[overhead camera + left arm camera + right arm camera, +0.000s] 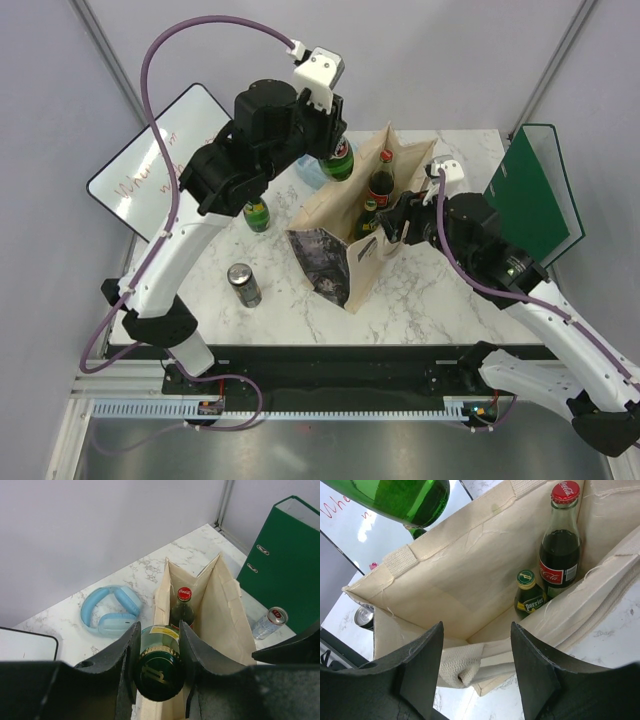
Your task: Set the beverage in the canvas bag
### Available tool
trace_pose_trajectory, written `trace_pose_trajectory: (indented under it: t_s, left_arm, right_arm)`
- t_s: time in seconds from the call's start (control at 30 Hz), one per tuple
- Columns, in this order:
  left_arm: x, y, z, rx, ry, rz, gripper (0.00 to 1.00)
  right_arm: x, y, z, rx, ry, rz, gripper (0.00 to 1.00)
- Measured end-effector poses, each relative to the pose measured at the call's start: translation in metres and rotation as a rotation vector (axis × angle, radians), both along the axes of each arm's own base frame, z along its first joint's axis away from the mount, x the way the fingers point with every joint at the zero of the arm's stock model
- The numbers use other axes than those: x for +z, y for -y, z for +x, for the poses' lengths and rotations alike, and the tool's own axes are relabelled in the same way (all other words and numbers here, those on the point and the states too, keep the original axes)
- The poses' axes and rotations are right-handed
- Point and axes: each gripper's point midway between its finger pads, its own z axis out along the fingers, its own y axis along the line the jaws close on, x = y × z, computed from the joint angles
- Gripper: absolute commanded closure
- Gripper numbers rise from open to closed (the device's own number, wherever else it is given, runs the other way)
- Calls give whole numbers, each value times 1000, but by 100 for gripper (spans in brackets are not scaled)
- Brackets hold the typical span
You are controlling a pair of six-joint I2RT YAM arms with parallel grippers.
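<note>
The beige canvas bag (330, 205) stands open mid-table, with a dark printed picture on its near face. Inside stand a Coca-Cola bottle (381, 178) and a small green Perrier bottle (369, 215); both show in the right wrist view, the Coca-Cola bottle (559, 545) and the Perrier bottle (528, 596). My left gripper (159, 630) is shut on the top of a green glass bottle (338, 160). The bottle hangs above the bag's left rim (161, 600). My right gripper (476, 630) is open, its jaws astride the bag's right rim and handle strap (465, 662).
Another green bottle (257, 213) and a can (243, 284) stand left of the bag. Blue headphones (111, 609) lie behind the bag. A whiteboard (150, 170) lies at far left. A green binder (530, 195) stands at right, with a can (270, 621) beside it.
</note>
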Motion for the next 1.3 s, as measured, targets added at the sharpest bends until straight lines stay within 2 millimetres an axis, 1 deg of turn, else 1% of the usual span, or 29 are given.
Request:
trace_pose_trajectory:
  t_s: [0.13,0.23,0.33,0.43,0.5,0.6,0.83,0.97,1.07,1.1,1.17,1.2,1.23,1.3]
  left_arm:
    - [4,4,-3,-13,10,-8,98]
    - [-1,9,0,-17,8,-6,98]
    - [-17,17,5,-25,-7,8,98]
    - [-41,29,9,-50,-39,31,98]
    - [-56,36,10,-69,-64,42,98]
    - [-70,46,11,-92,-85,46,98]
    - [-83,62,17,-115,-72,16,98]
    - [-104,69,22,-122,-83,24,98]
    - [-128,73,25,-122,-102,43,98]
    - [-136,74,25,-122,-112,53,98]
    - [-148,75,25,-123,-125,67,98]
    - [-153,75,25,-123,-131,73,98]
    - [-157,76,24,-124,-135,77,98]
    - [-162,77,25,-124,-135,76,98]
  right_arm:
    - [-3,7,2,-35,-5,-15,37]
    - [-8,18,5,-100,-21,-38,37]
    - [-15,31,8,-178,-47,-61,37]
    - [-14,43,12,-258,-65,-66,37]
    - [-13,46,15,-295,-72,-56,37]
    - [-17,46,18,-321,-88,-46,37]
    - [-20,42,23,-341,-108,-22,38]
    - [-25,38,28,-344,-117,-19,39]
    - [-34,34,32,-347,-138,-34,41]
    - [-37,33,33,-349,-145,-38,43]
    - [-42,32,34,-350,-157,-44,52]
    - [-44,32,34,-350,-161,-46,58]
    - [-47,32,34,-350,-167,-47,74]
    - [-49,31,34,-345,-168,-51,87]
